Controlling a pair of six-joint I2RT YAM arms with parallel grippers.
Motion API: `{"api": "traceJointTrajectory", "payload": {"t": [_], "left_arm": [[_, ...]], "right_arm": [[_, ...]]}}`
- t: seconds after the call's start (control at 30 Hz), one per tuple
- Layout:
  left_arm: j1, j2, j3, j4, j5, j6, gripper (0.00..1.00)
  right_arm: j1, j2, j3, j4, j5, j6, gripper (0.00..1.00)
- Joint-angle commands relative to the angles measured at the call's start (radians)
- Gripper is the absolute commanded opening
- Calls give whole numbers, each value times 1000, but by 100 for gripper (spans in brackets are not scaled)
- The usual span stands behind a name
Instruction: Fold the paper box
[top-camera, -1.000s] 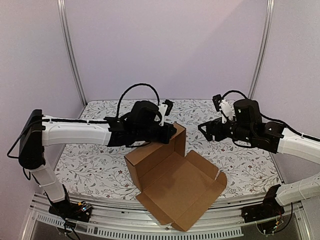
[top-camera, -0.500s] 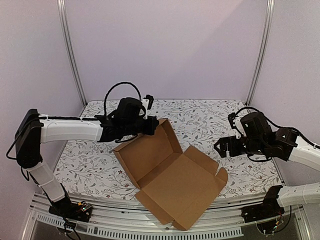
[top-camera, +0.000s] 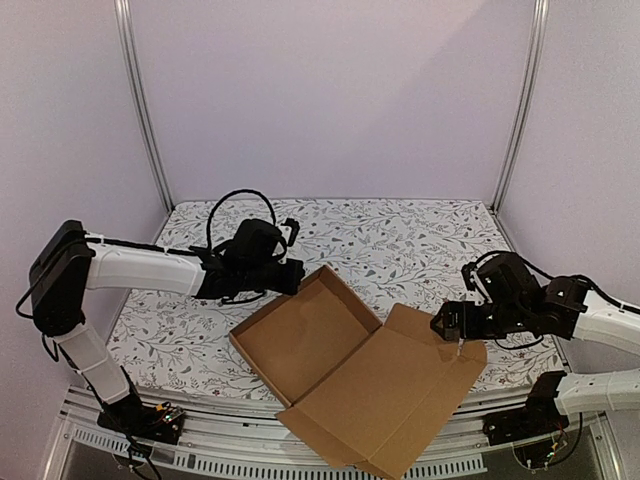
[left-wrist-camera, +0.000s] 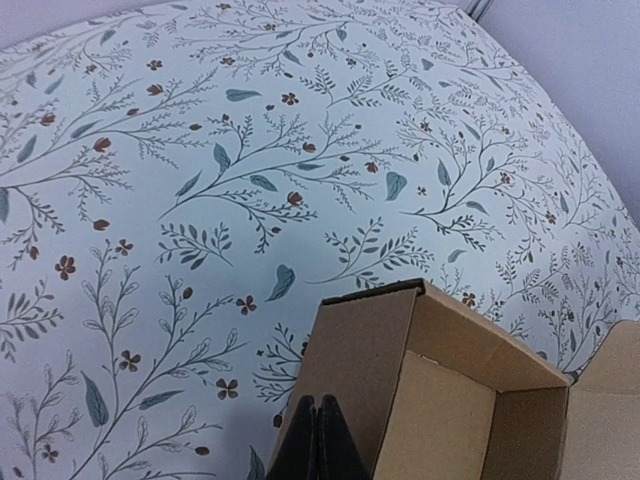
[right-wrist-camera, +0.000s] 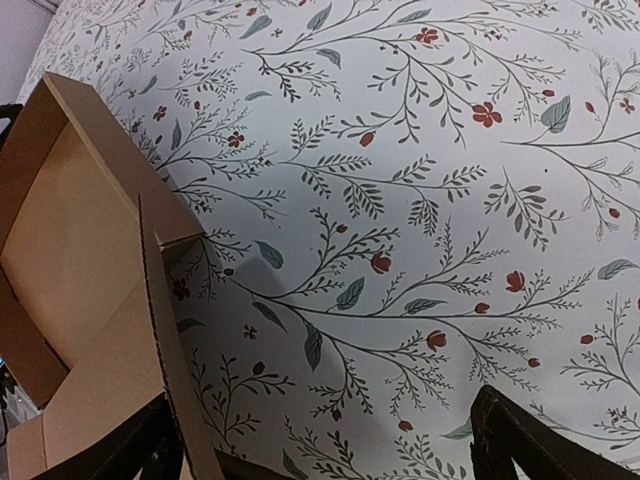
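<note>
The paper box (top-camera: 300, 335) is plain brown cardboard and lies open in the middle of the table. Its shallow tray sits at the left and its wide lid panel (top-camera: 395, 395) reaches toward the front edge. My left gripper (top-camera: 290, 277) is shut, its tips against the outside of the tray's far-left wall. The left wrist view shows the joined fingers (left-wrist-camera: 318, 440) in front of that wall (left-wrist-camera: 365, 360), with nothing between them. My right gripper (top-camera: 452, 325) is open at the lid's right corner. In the right wrist view the lid's edge (right-wrist-camera: 165, 330) runs beside the left finger (right-wrist-camera: 140, 450).
A floral cloth (top-camera: 400, 240) covers the table. Two metal frame posts (top-camera: 140, 100) rise at the back corners. A metal rail (top-camera: 230, 455) runs along the front, and the lid's near corner hangs over it.
The box has come down from a tilted, raised pose to lie flatter on the table. My left arm has drawn back to the left. My right gripper has opened wider, dropping to the lid's right corner.
</note>
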Motion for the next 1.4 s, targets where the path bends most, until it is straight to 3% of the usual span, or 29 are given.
{"api": "traceJointTrajectory", "payload": {"t": [0.0, 0.3, 0.53, 0.73, 0.87, 1.07, 1.17, 1.37], "left_arm": [[7, -16, -34, -8, -12, -12, 0], [7, -8, -72, 22, -7, -35, 0], [7, 14, -89, 38, -10, -44, 0], [7, 28, -90, 47, -2, -55, 0], [7, 25, -90, 43, -10, -55, 0], [8, -20, -99, 14, -46, -53, 0], [15, -53, -95, -10, -58, -37, 0], [49, -146, -106, -99, -95, -2, 0]], "right_arm": [[-4, -61, -5, 58, -45, 68, 99], [-3, -169, 134, 35, -39, 19, 99], [-4, -247, 255, -144, 59, -53, 99], [-4, -293, 213, -275, 136, -76, 99], [-4, -291, 104, -193, 9, -51, 86], [5, -217, -42, 159, -216, 48, 57], [53, -125, -53, 337, -242, 82, 46], [147, 83, 10, 518, -214, 93, 29]]}}
